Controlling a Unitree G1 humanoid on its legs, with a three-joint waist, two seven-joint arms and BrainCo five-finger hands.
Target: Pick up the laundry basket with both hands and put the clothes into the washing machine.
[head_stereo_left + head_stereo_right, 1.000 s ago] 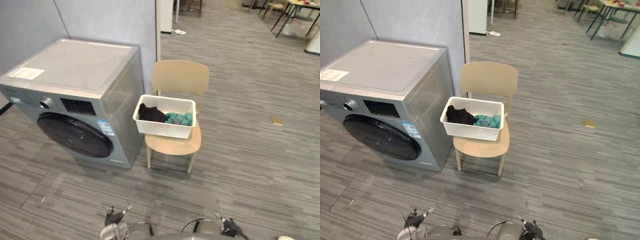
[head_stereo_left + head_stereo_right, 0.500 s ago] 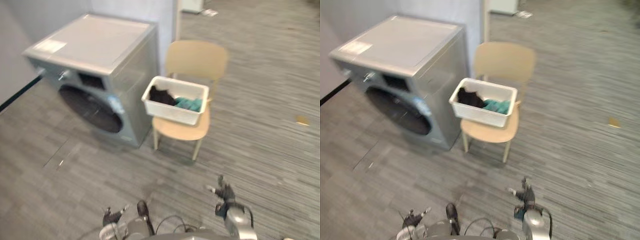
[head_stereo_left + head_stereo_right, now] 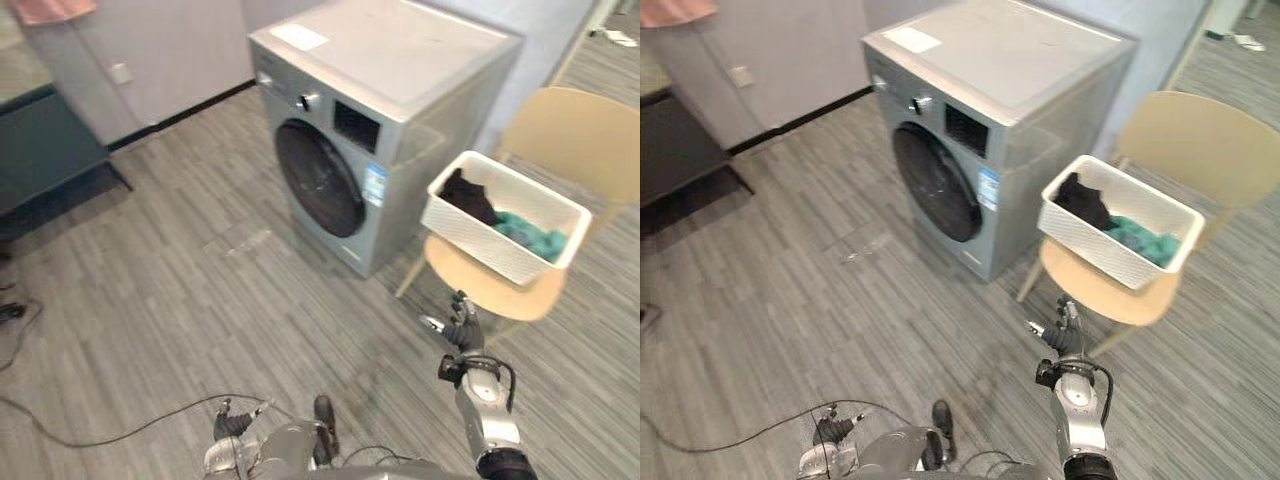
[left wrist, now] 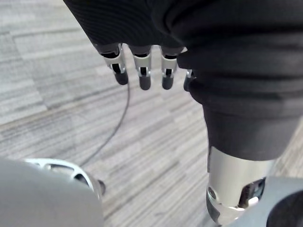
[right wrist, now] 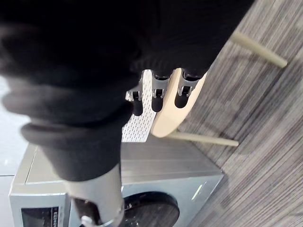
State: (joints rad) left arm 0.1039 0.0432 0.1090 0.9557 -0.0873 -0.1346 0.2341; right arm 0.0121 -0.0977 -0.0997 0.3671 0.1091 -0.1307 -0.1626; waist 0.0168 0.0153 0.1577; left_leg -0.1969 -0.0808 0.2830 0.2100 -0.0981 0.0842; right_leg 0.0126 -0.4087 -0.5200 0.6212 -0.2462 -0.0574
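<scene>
Lifted since a second ago, my right hand (image 3: 463, 328) hovers short of the laundry basket (image 3: 482, 246) on its chair (image 3: 575, 132), fingers loose; left hand (image 4: 141, 66) low, also relaxed.

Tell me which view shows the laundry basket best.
The right eye view: the whole laundry basket sits on the chair, its rim, perforated wall and the clothes inside visible. The left eye view shows the same. The right wrist view catches a sliver of its wall past the fingers.
</scene>
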